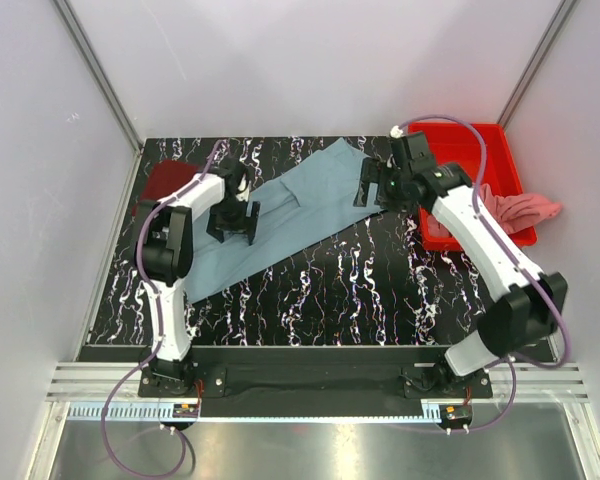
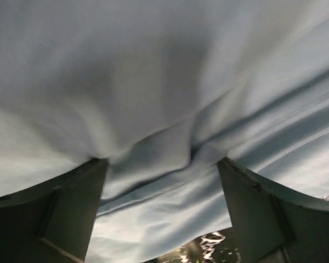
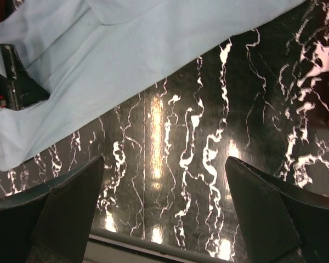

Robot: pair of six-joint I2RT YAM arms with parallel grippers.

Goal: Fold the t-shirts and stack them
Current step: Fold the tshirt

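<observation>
The grey-blue t-shirt (image 1: 280, 215) lies spread in a diagonal band across the black marbled table. My left gripper (image 1: 233, 222) stands open over its left part. In the left wrist view its jaws (image 2: 162, 164) straddle rumpled grey-blue cloth (image 2: 153, 82) without closing on it. My right gripper (image 1: 372, 185) is open and empty by the shirt's right edge. In the right wrist view it (image 3: 164, 160) hangs over bare table, with the shirt (image 3: 131, 49) at upper left. The maroon t-shirt (image 1: 165, 182) lies at the back left. The salmon pink t-shirt (image 1: 525, 210) hangs over the red tray's edge.
The red plastic tray (image 1: 470, 150) stands at the back right corner. White walls close in the table on three sides. The marbled tabletop (image 1: 380, 290) stretches in front of the shirt. The left gripper's fingers (image 3: 16, 82) show in the right wrist view.
</observation>
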